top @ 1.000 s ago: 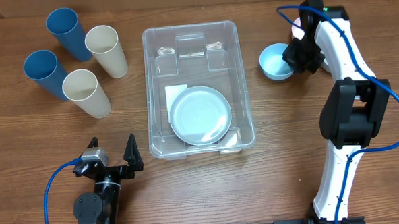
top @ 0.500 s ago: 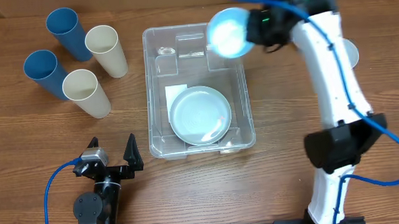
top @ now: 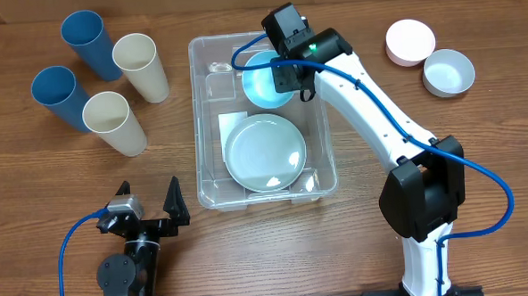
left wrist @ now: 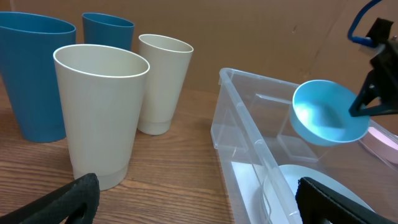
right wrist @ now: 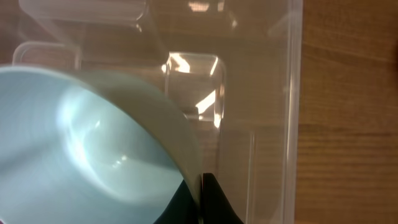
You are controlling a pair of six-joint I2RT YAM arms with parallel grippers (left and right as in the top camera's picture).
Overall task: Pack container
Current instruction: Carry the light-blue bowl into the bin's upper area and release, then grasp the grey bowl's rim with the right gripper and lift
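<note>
The container [top: 197,124] is a large clear bin at the table's middle, with a pale round plate [top: 264,153] lying in its near half. My right gripper [top: 288,76] is shut on the rim of a light blue bowl [top: 263,80], held tilted over the container's far half. The right wrist view shows the bowl [right wrist: 93,155] filling the left side, its rim pinched between the fingers [right wrist: 211,199], and the container's wall [right wrist: 292,93] below. My left gripper [top: 148,199] stands open near the front edge, left of the container [left wrist: 249,118], with nothing between its fingers.
Two blue cups [top: 87,44] [top: 58,94] and two cream cups [top: 140,66] [top: 113,122] stand upright at the far left. A pink bowl [top: 410,42] and a white bowl [top: 448,72] sit at the far right.
My right arm lifted the blue bowl from the table's right side and carried it left, over the container's far end. The left arm stayed still.
</note>
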